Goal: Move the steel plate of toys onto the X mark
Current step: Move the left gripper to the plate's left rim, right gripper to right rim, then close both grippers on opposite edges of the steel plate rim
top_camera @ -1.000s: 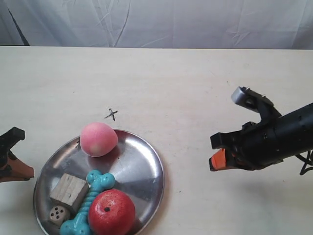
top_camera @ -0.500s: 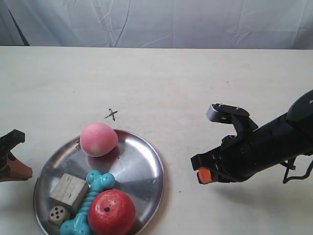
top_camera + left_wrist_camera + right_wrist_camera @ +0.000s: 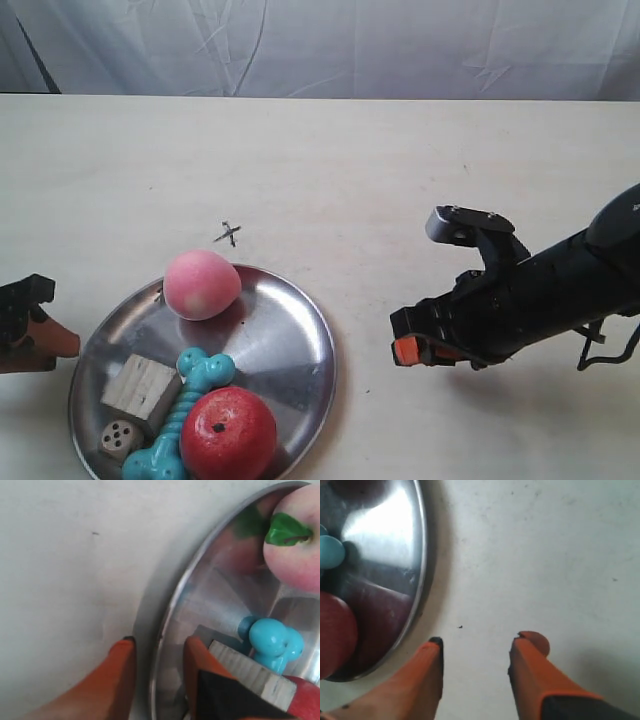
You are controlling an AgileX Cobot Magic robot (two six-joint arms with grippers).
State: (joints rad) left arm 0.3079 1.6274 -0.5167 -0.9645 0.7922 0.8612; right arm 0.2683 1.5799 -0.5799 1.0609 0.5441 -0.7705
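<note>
Closes on the steel plate [image 3: 275, 335] from both sides. At the exterior view's left, edges inward with the left pincer [image 3: 160, 645] and now straddles the raised rim, spread: one orange finger outside, over the bench [image 3: 400, 160], the other inside, just beside the pale wooden cube [image 3: 141, 388]. Shows a gap on either side of the metal, so not yet pinching.

At the exterior view's right, swings down and in with the right pincer [image 3: 480, 640], a little nearer than a second ago, yet stops short. Hangs spread over bare bench, just beside the rim and apart from it.

Leaves the plate itself unmoved through all three moments, low in the exterior view. Puts the X mark [image 3: 229, 235] near but outside the rim, just beyond the pink ball [image 3: 202, 285]. Keeps the red apple-like ball [image 3: 228, 433], the teal bone [image 3: 185, 410] and the small die [image 3: 120, 436] aboard, all at rest.

Points, as a judgement, to an approach nearly over and a grasp next: closing on the rim at the left, perhaps a matching hold at the right, then a short carry toward the mark. Risks rolling both balls off with any tilt.
</note>
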